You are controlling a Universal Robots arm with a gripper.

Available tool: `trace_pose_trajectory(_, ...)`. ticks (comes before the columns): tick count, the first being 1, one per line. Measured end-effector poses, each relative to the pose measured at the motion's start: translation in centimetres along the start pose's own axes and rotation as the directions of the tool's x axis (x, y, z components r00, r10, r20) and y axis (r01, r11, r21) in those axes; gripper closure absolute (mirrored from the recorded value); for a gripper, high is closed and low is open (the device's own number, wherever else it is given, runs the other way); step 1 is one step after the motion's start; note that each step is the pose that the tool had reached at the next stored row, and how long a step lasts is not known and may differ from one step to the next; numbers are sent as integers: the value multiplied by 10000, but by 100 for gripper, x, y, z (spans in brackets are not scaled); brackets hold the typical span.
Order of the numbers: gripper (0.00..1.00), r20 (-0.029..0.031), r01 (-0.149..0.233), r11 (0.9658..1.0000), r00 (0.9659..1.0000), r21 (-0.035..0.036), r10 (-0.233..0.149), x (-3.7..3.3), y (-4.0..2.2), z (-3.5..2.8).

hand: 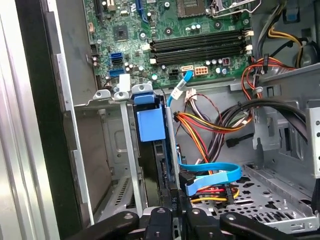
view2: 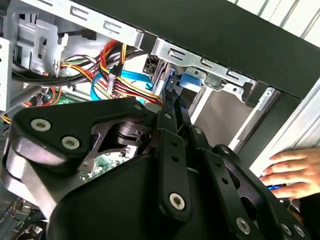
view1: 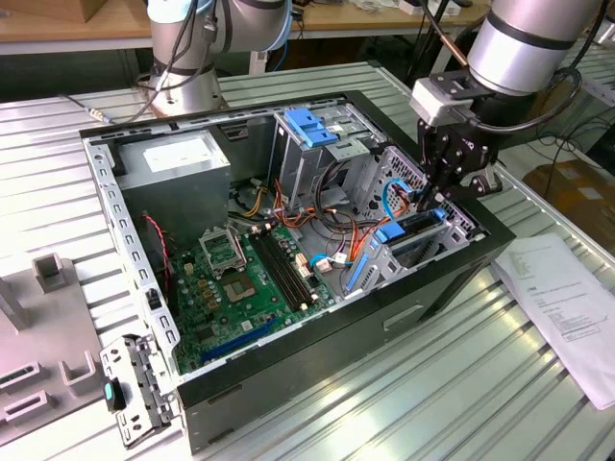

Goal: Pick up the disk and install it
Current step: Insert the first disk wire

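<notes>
The arm reaches down into the open computer case [view1: 288, 375], and its gripper [view1: 430, 192] sits right at the top of the drive bay on the exterior view's right. Directly beneath the fingertips stands the disk [view1: 413, 235], set on edge in a slot of the grey metal cage [view1: 461, 226], with its blue carrier rail showing along the upper edge. In the exterior view its long axis runs along the cage, from the motherboard [view1: 245, 288] side out toward the case's outer wall, and its flat faces stand vertical.

In the first wrist view the disk [hand: 152, 165] drops straight away below the gripper, thin edge facing up, its blue tab at the far end. The black fingers [view2: 172, 107] look drawn narrowly together over that upper edge, but I cannot tell whether they actually clamp it.

Beside the gripper, inward, hang bundled orange, yellow and red cables [hand: 210, 122]. A person's hand [view2: 292, 172] rests outside the case wall in the second wrist view.
</notes>
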State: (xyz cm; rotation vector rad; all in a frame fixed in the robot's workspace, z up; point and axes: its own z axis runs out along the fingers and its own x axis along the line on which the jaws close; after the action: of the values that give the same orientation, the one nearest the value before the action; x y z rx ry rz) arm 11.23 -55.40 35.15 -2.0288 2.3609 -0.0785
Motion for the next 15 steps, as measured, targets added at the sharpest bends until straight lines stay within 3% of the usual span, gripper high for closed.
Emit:
trace_pose_trajectory(2,83,21,60,10000,10000,-1,-60,31,3,11)
trace_pose_trajectory(4,83,44,498,9988,9988,6,-498,31,5,17)
trace_pose_trajectory(8,83,92,524,9986,9986,25,-524,45,26,34)
trace_pose_trajectory(13,83,263,514,9987,9983,8,-514,65,25,61)
trace_pose_trajectory(15,83,264,527,9986,9983,9,-527,67,23,41)
